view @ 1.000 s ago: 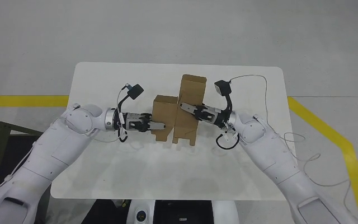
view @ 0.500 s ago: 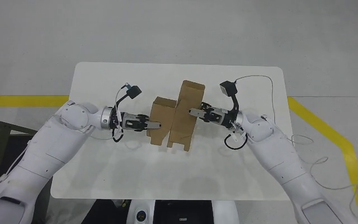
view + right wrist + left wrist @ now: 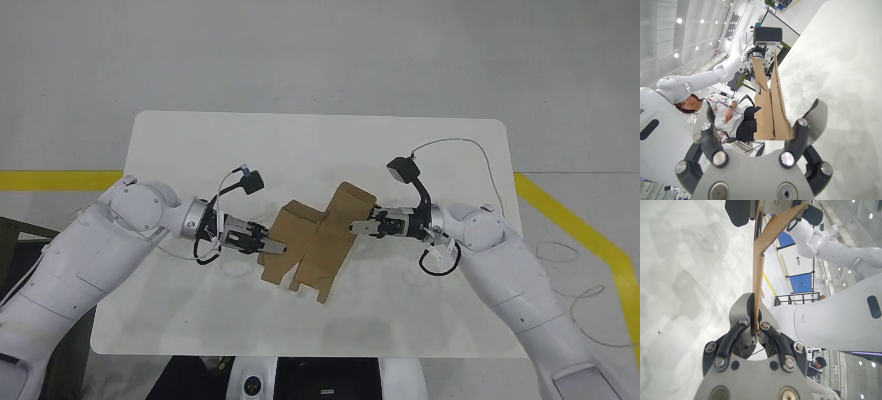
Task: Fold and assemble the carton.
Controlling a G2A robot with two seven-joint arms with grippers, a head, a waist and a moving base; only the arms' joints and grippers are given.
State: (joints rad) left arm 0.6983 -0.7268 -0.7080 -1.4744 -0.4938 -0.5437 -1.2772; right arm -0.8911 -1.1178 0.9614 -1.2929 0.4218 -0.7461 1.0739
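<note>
**Left hand** point(image 3: 262, 240) – clamped tight on one thin side edge of the carton point(image 3: 315, 240), which it holds over the middle of the desk point(image 3: 180, 150). The flattened carton spans the gap between the two hands. Its long axis slants from far right to near left, crosswise to the line joining them.

**Right hand** point(image 3: 358, 226) – fingers point(image 3: 816, 111) spread wide, straddling the opposite side edge without clamping it. Judged: both hands are equally near, and the free edge lies directly between the right fingers, ready for closing.
</note>
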